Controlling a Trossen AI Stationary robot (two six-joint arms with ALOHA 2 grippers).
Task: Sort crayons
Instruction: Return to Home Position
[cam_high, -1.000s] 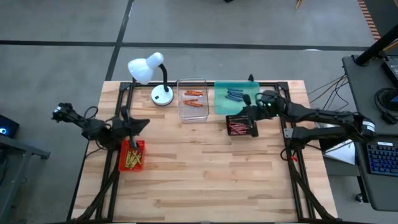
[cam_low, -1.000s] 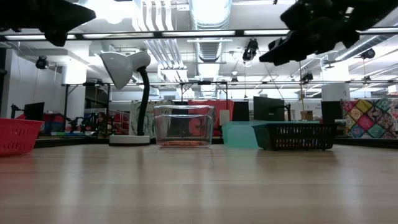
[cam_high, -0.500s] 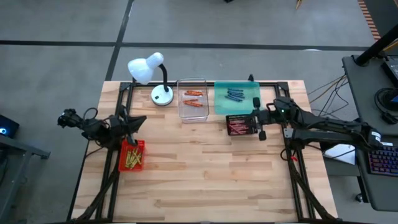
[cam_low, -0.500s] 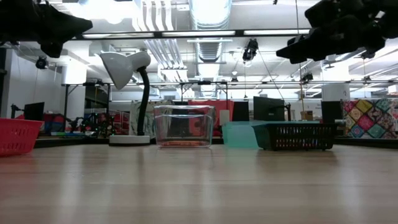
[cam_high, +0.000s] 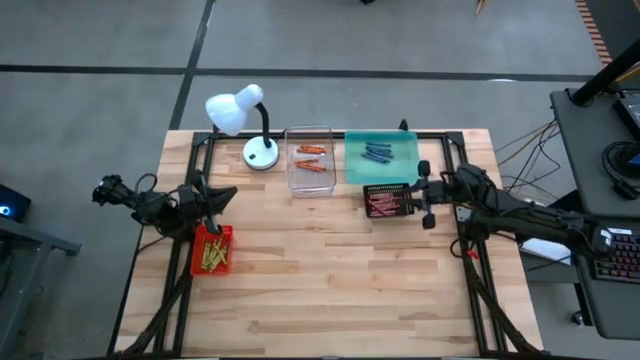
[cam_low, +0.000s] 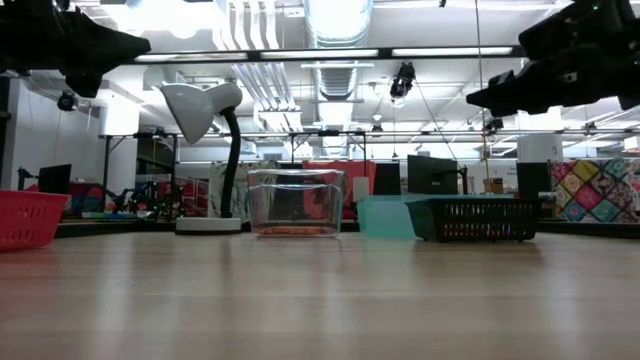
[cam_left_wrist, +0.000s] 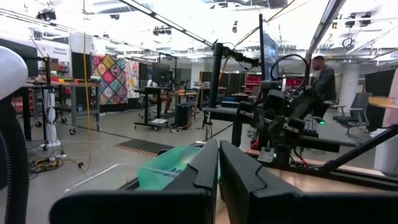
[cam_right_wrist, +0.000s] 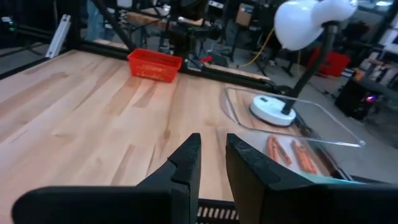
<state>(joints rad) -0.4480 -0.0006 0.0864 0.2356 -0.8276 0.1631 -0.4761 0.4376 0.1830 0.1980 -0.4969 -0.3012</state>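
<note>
Sorted by colour, crayons (cam_high: 377, 153) in four trays on the desk (cam_high: 330, 285): blue in the teal tray (cam_high: 402, 170) at the far edge, orange in the clear tray (cam_high: 310, 131) just beside it toward the lamp (cam_high: 240, 108), red in the black tray (cam_high: 388, 189) just beside the teal one's near side, yellow in the red tray (cam_high: 196, 250) well apart at the left edge. Over the black tray's right end, raised off it: the right claw (cam_high: 416, 196), pointed left across the desk, narrow, with a slim gap between its fingers (cam_right_wrist: 186, 163) and nothing held. In the right wrist view, past that claw (cam_right_wrist: 213, 140): the black tray's rim close below, the orange crayons and the lamp's white base beyond, the red tray far across the boards. Above the red tray's far end: the left claw (cam_high: 222, 197), pointed right, fingers (cam_left_wrist: 202, 168) pressed together with barely a line between them, empty. From desk height, both arms high in the picture, left claw (cam_low: 140, 45) at upper left, right claw (cam_low: 482, 98) at upper right above the black tray, the trays and the lamp in a row along the far side. In the left wrist view, past the closed claw (cam_left_wrist: 219, 144): the teal tray, the right arm (cam_left_wrist: 280, 118), and in the room behind it a person (cam_left_wrist: 320, 78), too far off to tell more.
</note>
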